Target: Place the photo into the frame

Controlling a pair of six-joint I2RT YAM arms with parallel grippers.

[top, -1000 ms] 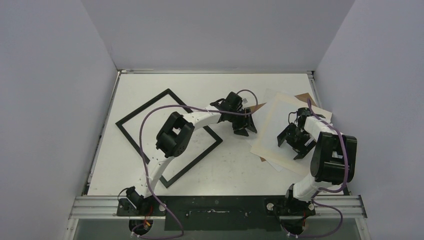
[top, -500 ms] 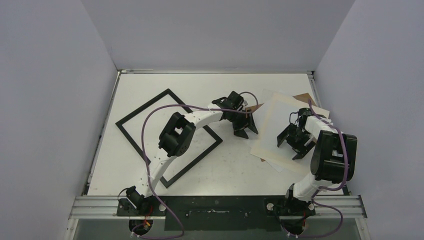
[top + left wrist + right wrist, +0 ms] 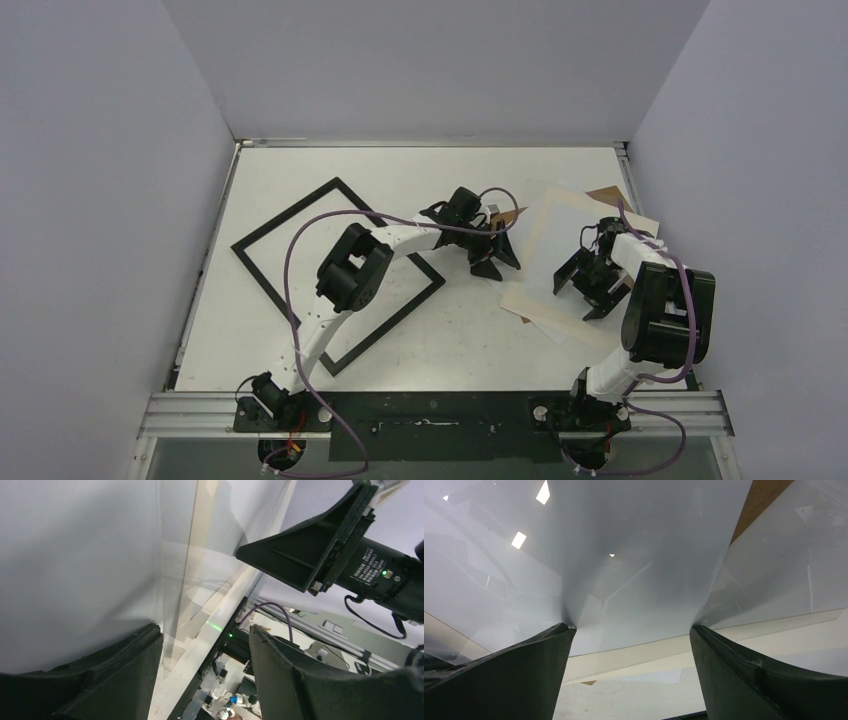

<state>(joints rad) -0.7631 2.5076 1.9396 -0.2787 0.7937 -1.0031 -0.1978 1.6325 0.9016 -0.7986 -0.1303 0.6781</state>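
Note:
The black frame (image 3: 285,212) lies flat on the left half of the table, turned like a diamond. The photo's sunset print shows in no view. A glossy pale sheet (image 3: 560,240) tops a stack on the right; I cannot tell whether it is the photo's back. My right gripper (image 3: 575,300) is open, with both fingertips (image 3: 559,632) resting on that sheet (image 3: 634,555). My left gripper (image 3: 497,262) is open and empty at the stack's left edge. In the left wrist view it (image 3: 205,630) faces the sheet edges.
Under the pale sheet lie a cream mat (image 3: 520,300) and a brown cardboard backing (image 3: 607,193), both also in the right wrist view (mat (image 3: 649,655), cardboard (image 3: 764,500)). The left arm reaches over the frame's upper-right side. Grey walls stand close on three sides.
My left gripper has turned slightly and edged closer to the stack's left edge. The right gripper has stayed on the pale sheet.

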